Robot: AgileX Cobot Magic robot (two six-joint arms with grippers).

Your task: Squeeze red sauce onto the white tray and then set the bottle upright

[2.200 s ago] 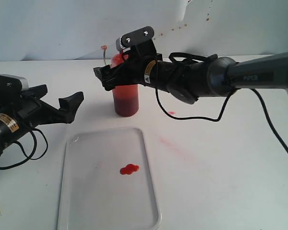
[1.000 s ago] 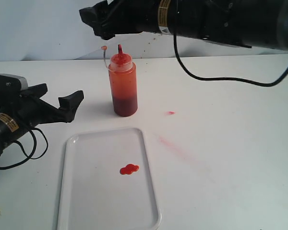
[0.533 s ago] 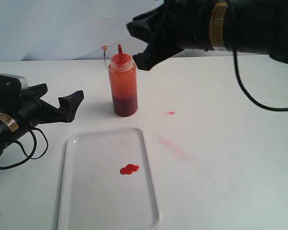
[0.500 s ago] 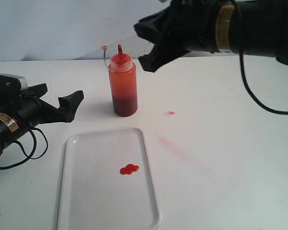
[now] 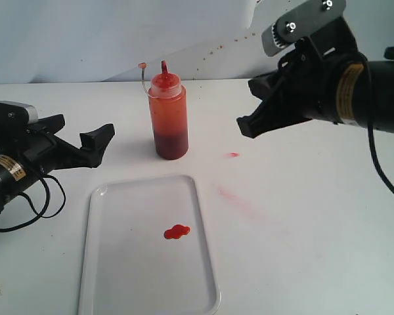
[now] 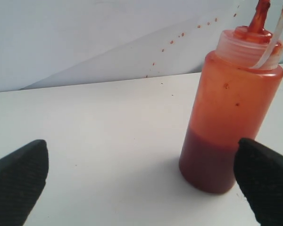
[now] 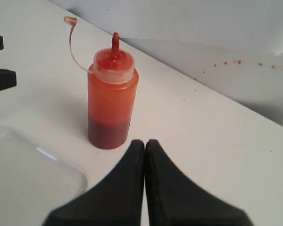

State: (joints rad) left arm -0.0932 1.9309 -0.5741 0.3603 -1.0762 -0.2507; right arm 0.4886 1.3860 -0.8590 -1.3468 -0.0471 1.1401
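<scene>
The bottle (image 5: 169, 115) stands upright on the table behind the white tray (image 5: 128, 269), its tethered cap (image 5: 142, 65) hanging off to one side. A blob of red sauce (image 5: 176, 231) lies on the tray. My right gripper (image 5: 248, 122) is shut with nothing in it, raised to the right of the bottle and apart from it. The right wrist view shows the bottle (image 7: 110, 106) beyond the closed fingertips (image 7: 145, 143). My left gripper (image 5: 100, 139) stands open at the left, with the bottle (image 6: 231, 115) just ahead of one fingertip.
Faint pinkish smears (image 5: 236, 199) and a small red drop (image 5: 233, 155) mark the white table right of the tray. A pale wall (image 5: 85, 33) with red specks rises behind. The right arm's black cable (image 5: 387, 177) hangs at the far right.
The right gripper has let go of the bottle, lifted away, swung to the right and closed. The bottle stays standing. The left arm has not moved.
</scene>
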